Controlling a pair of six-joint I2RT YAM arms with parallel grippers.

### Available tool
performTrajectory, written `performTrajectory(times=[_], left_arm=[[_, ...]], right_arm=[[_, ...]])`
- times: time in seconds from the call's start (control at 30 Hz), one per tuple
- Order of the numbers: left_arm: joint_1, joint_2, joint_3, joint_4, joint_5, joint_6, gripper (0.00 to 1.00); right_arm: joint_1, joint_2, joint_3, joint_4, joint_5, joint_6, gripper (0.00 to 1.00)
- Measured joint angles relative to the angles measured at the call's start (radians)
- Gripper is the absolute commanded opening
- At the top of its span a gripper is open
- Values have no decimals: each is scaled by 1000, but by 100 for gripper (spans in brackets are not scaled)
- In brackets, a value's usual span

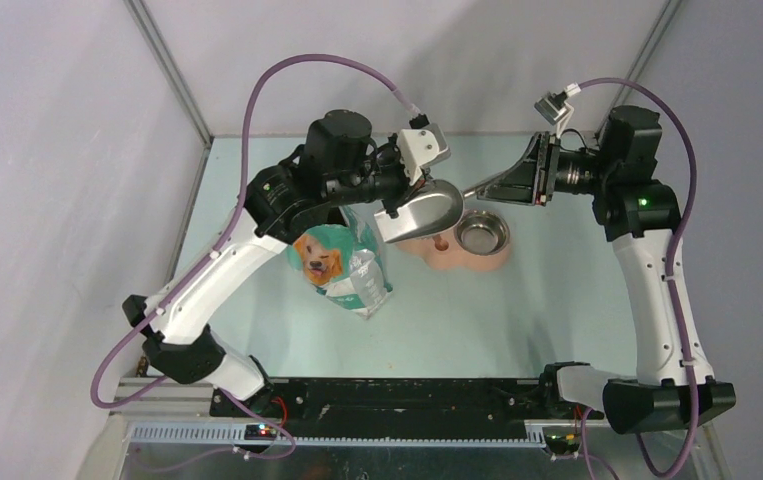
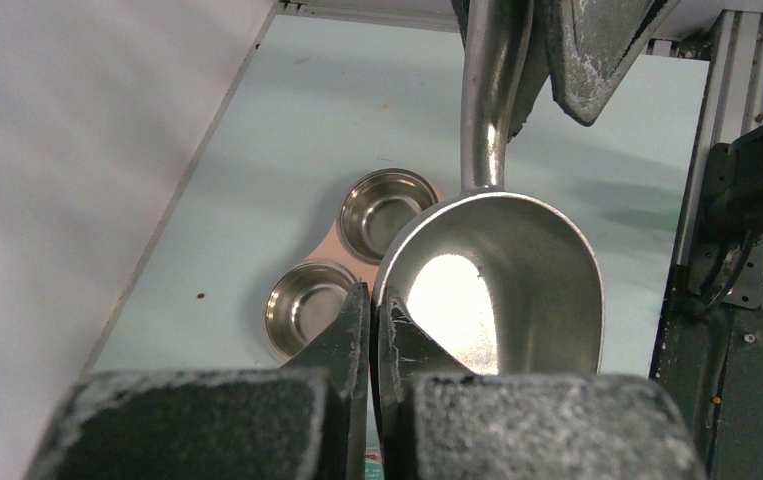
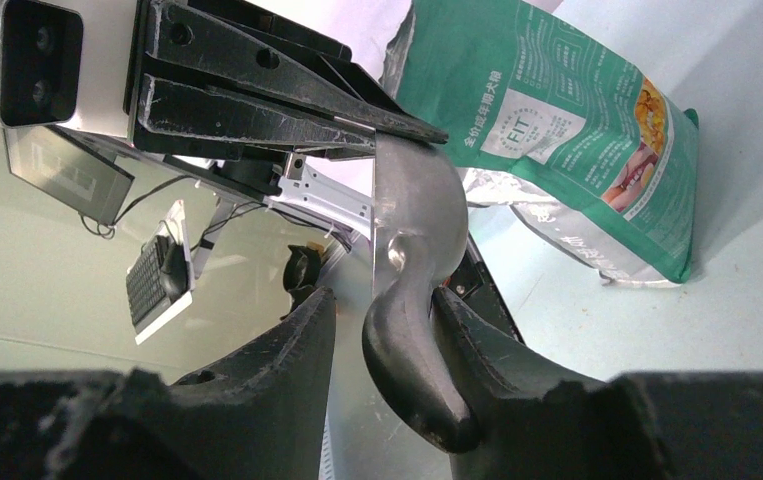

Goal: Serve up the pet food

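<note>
**Bag, scoop and feeder on the pale green surface**

A teal-green foil bag [image 1: 342, 265] printed with a golden dog stands on the surface [image 1: 477, 330], just beside a peach feeder [image 1: 447, 255] that holds two steel bowls [image 2: 387, 205]. A grey metal scoop [image 1: 427, 210] hangs above the feeder with its polished hollow facing up, and it hides one bowl from the top view

Top view: scoop [image 1: 427, 208] covers the left bowl of the pink feeder [image 1: 457, 258]. Left arm hides the top of the bag [image 1: 342, 265].

Left wrist: near bowl [image 2: 302, 300] half behind the left gripper [image 2: 372, 295]. Scoop handle cut by the top edge.

Right wrist: bag clipped at the top edge. Right gripper [image 3: 385, 300] flanks the handle; grip too unclear to call.
</note>
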Motion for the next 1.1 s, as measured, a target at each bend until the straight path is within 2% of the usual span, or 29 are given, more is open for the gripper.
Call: performTrajectory(times=[0.2, 0.53, 0.67, 0.77, 0.8, 0.87, 0.9, 0.93, 0.97, 1.03, 1.1], left_arm=[[-13, 7, 6, -2, 3, 0, 0], [-21, 8, 6, -3, 3, 0, 0], [-21, 8, 6, -3, 3, 0, 0], [-21, 8, 6, -8, 3, 3, 0], [-21, 8, 6, -8, 2, 5, 0], [-23, 8, 6, -9, 2, 8, 21], [-23, 8, 6, -10, 0, 12, 41], [-23, 8, 6, -11, -6, 16, 48], [-23, 8, 10, -15, -16, 22, 59], [-23, 8, 24, -29, -47, 34, 70], [-22, 2, 37, -42, -93, 63, 76]], right_arm=[[0, -11, 0, 1, 15, -3, 46], [-10, -15, 0, -3, 28, -6, 35], [-10, -16, 0, -16, 36, -18, 21], [-10, -19, 2, -31, 41, -33, 0], [-10, -21, 3, -37, 43, -40, 0], [-10, -22, 10, -57, 46, -56, 0], [-10, -22, 15, -68, 49, -66, 0], [-10, -22, 24, -88, 55, -87, 0], [-10, -22, 37, -116, 70, -113, 0], [-9, -20, 76, -185, 102, -176, 0], [-4, -16, 127, -254, 143, -246, 0]])
